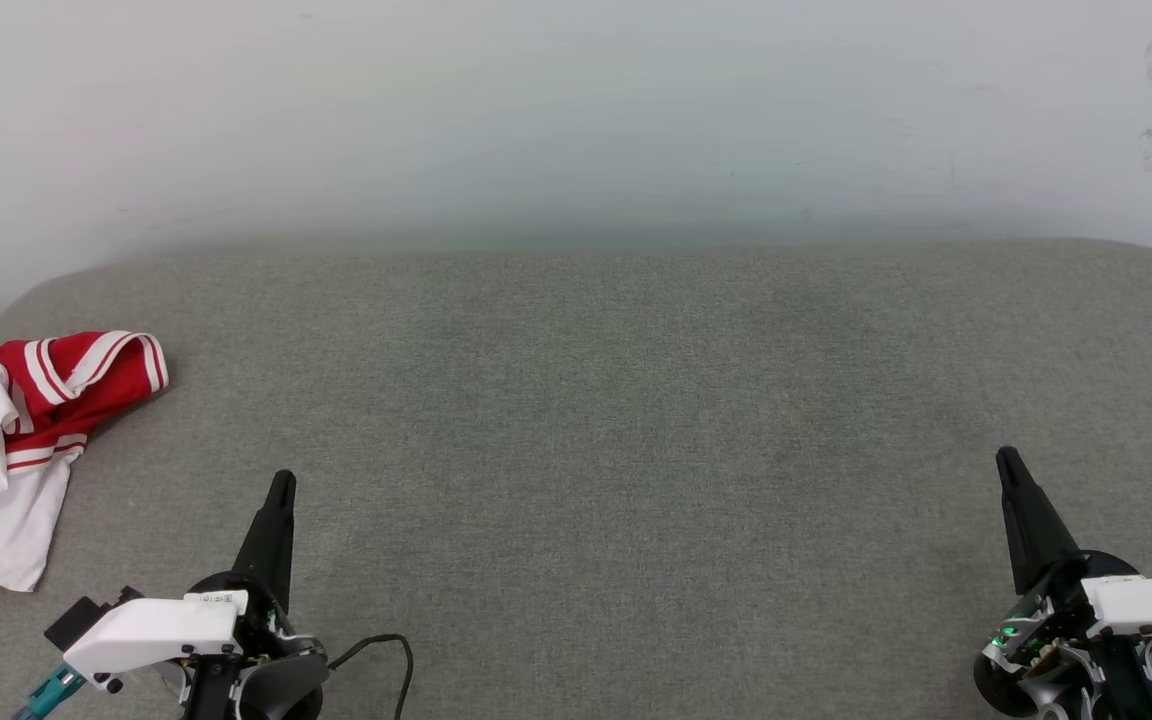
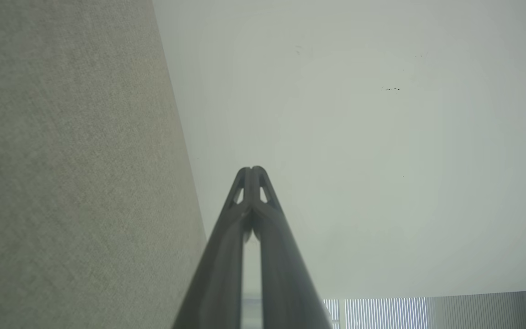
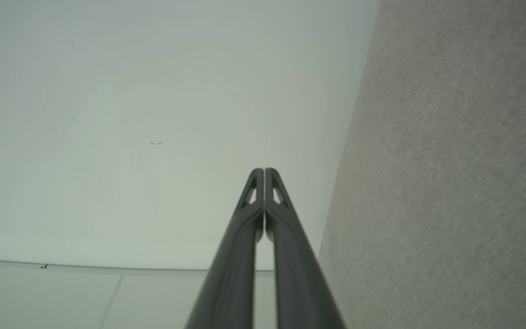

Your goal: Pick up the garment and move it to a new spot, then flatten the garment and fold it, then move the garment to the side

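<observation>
The garment [image 1: 26, 430], red with white sleeves and striped trim, lies crumpled at the far left of the grey surface [image 1: 596, 400] in the head view, partly cut off by the frame edge. My left gripper [image 1: 282, 484] stands shut at the lower left, to the right of the garment and apart from it, holding nothing. Shut as well, my right gripper [image 1: 1006, 460] rests at the lower right, far from the garment. In the left wrist view the left gripper [image 2: 252, 170] has its tips together. The right wrist view shows the right gripper [image 3: 263, 171] pressed closed.
A pale wall [image 1: 576, 110] rises right behind the grey surface, whose far corners are rounded. A thin black cable [image 1: 386, 645] loops beside my left wrist.
</observation>
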Available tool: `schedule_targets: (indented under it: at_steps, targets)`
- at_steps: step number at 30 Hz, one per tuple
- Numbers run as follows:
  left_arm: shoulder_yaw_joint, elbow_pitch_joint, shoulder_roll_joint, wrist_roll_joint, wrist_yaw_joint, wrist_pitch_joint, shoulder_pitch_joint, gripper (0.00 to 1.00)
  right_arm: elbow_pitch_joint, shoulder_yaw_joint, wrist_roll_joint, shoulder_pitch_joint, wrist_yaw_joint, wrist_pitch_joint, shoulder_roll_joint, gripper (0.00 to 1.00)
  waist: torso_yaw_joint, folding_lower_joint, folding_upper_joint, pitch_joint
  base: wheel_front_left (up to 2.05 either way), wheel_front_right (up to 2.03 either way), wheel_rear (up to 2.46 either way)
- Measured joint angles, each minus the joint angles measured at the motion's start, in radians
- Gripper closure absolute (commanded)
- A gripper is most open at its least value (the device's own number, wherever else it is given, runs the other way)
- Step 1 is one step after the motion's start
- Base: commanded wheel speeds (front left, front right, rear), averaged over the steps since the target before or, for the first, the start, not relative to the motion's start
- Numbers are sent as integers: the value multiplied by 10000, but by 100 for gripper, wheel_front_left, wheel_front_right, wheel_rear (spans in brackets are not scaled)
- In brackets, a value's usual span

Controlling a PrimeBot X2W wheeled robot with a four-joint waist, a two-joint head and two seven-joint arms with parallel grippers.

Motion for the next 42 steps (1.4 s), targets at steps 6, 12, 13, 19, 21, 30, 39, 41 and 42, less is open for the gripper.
schedule_targets:
  at_steps: [6, 12, 13, 19, 21, 30, 39, 41, 42]
  targets:
    - [0, 0, 0, 0, 0, 0, 0, 100, 0, 0, 0, 0, 0, -2, 0, 100, 0, 0, 0, 0, 0, 0, 0]
    - [0, 0, 0, 0, 0, 0, 0, 100, 0, 0, 0, 0, 0, 0, 0, 100, 0, 0, 0, 0, 0, 0, 0]
    - [0, 0, 0, 0, 0, 0, 0, 100, 0, 0, 0, 0, 0, 0, 0, 100, 0, 0, 0, 0, 0, 0, 0]
    - [0, 0, 0, 0, 0, 0, 0, 100, 0, 0, 0, 0, 0, 0, 0, 100, 0, 0, 0, 0, 0, 0, 0]
    - [0, 0, 0, 0, 0, 0, 0, 100, 0, 0, 0, 0, 0, 0, 0, 100, 0, 0, 0, 0, 0, 0, 0]
    - [-132, 284, -27, 0, 12, -54, 285, 0, 249, 31, -12, 332, -4, -79, 17, 0, -1, 0, 0, 3, 0, 0, 0]
    - [-708, 12, -27, 174, 13, -537, 198, 0, -155, 284, -182, 325, -4, -502, 25, 0, 9, 0, 0, 13, 0, 0, 0]
    - [-821, -61, -25, 299, 13, -623, 177, 0, -234, 332, -199, 325, -4, -612, 25, 0, 15, 0, 0, 12, 0, 0, 0]
    - [-872, -104, -29, 382, 13, -667, 173, 0, -282, 359, -242, 326, -4, -654, 23, 0, 19, 0, 0, 12, 0, 0, 0]
